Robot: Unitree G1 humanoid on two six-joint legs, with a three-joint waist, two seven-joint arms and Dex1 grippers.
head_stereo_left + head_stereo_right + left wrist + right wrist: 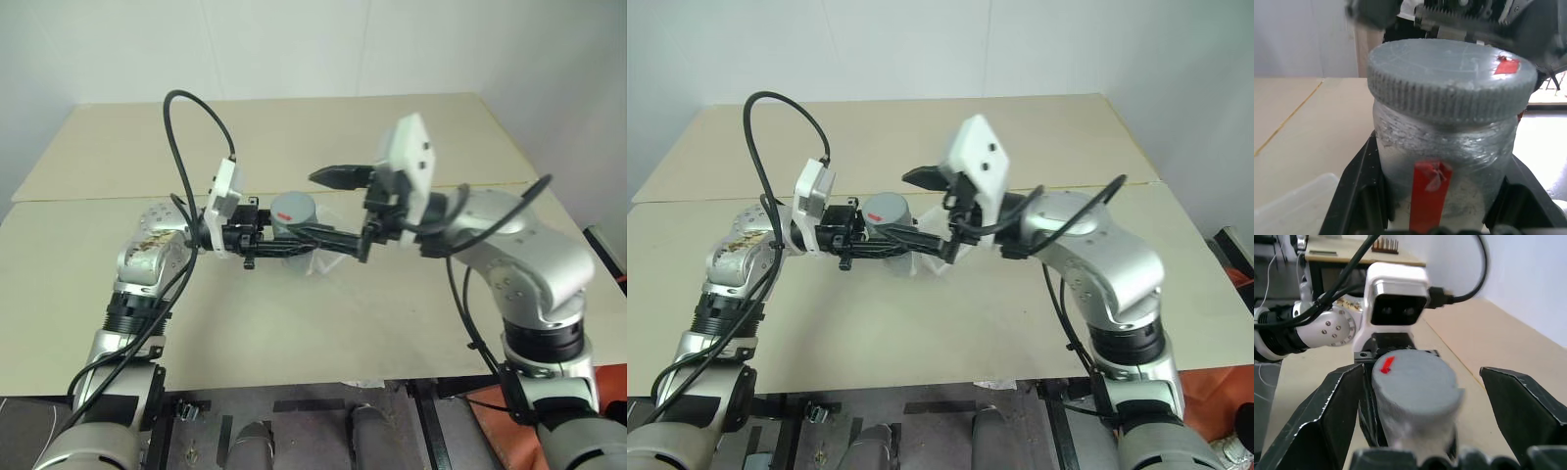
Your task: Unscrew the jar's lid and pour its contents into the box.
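My left gripper [306, 241] is shut on the jar [1442, 147], a silvery cylinder with a red strip, held upright above the table. The grey ribbed lid [1449, 78] with a small red mark sits on top of the jar. My right gripper [1420, 411] is open and reaches in from the right. Its fingers [1327, 416] stand on either side of the lid [1413, 382] with a gap on both sides. The clear box [318, 260] lies on the table just below the jar. The contents are partly visible inside the jar.
The beige table [294, 333] has a seam running across it behind the arms. Its front edge is close to me. A red-orange object [509, 431] lies on the floor at the lower right. White walls stand behind the table and to its right.
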